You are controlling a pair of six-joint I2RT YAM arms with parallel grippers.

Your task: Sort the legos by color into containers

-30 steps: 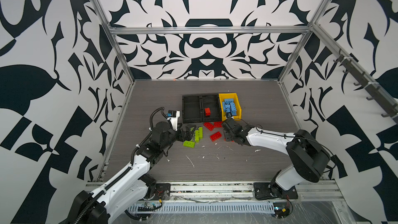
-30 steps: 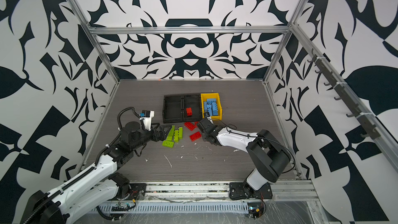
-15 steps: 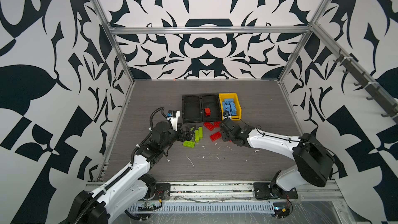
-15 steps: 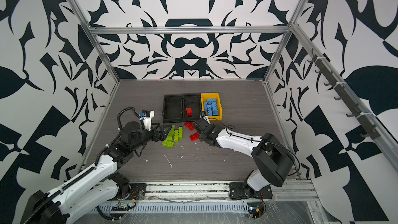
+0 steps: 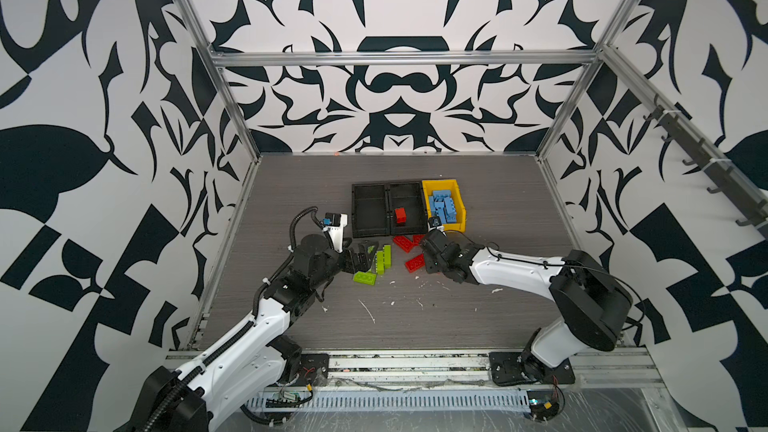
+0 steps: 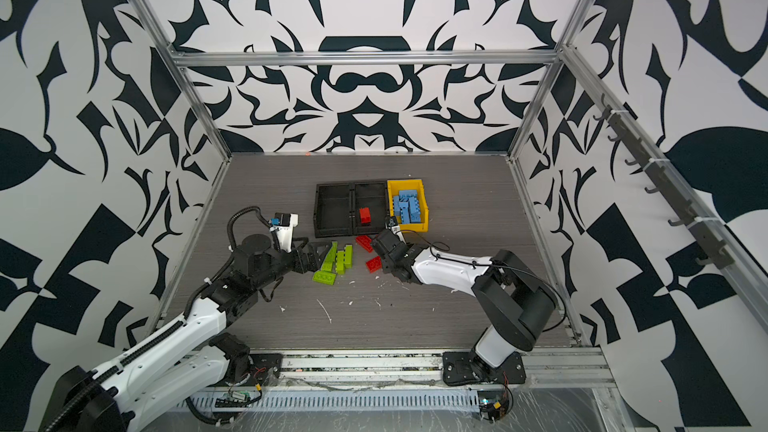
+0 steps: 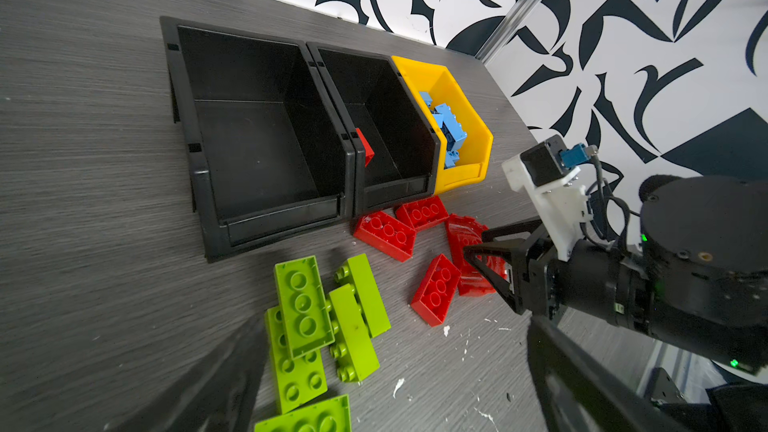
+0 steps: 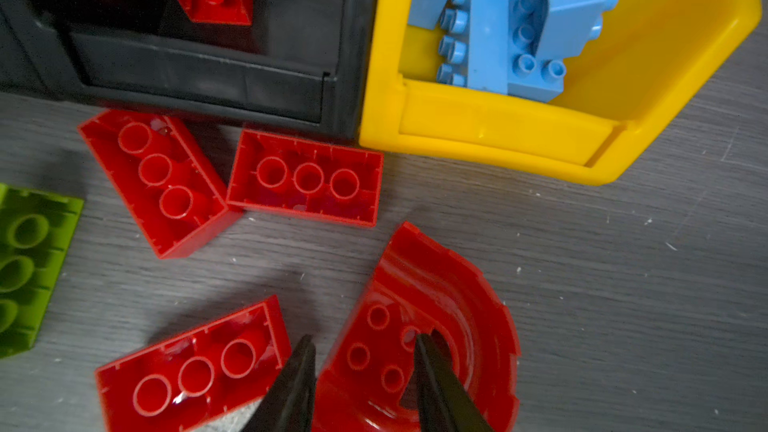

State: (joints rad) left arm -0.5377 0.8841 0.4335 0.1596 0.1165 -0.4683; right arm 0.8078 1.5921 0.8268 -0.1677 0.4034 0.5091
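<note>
Partly inside right tool (image 8: 362, 338) — red arch (image 8: 436, 284)

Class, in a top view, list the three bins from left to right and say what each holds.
Left to right: empty black bin → black bin with one red brick → yellow bin with blue bricks.

Glossy red plastic arch (image 8: 457, 305), matt black plastic bins (image 7: 266, 222), scuffed grey wood-grain tabletop (image 8: 623, 284).

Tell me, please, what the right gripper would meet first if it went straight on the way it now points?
The red curved plastic arch piece: the right gripper straddles one end of it. Beyond lies the yellow plastic bin, though depth is unclear.
</note>
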